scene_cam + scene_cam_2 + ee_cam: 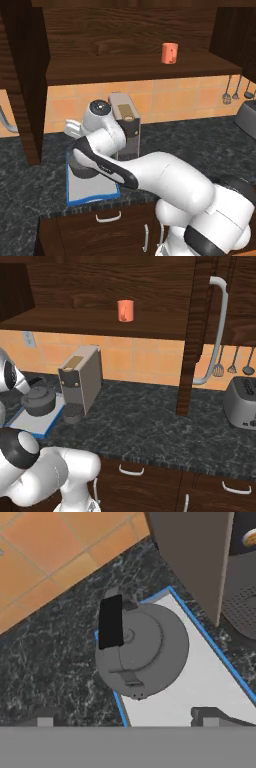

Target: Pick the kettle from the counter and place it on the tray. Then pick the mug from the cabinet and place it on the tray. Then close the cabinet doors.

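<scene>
The dark grey kettle sits on the blue-rimmed tray, at one corner, with its body reaching over the rim. My gripper hangs above it, open, fingers wide apart and holding nothing. From the right base view the kettle rests on the tray left of the coffee machine. The orange-red mug stands upright on the cabinet shelf. Both cabinet doors stand swung out. In the left base view my arm hides the kettle and much of the tray.
A beige-grey coffee machine stands right beside the tray on the speckled counter. A toaster sits far right, and utensils hang on the tiled wall. Drawers with silver handles run below.
</scene>
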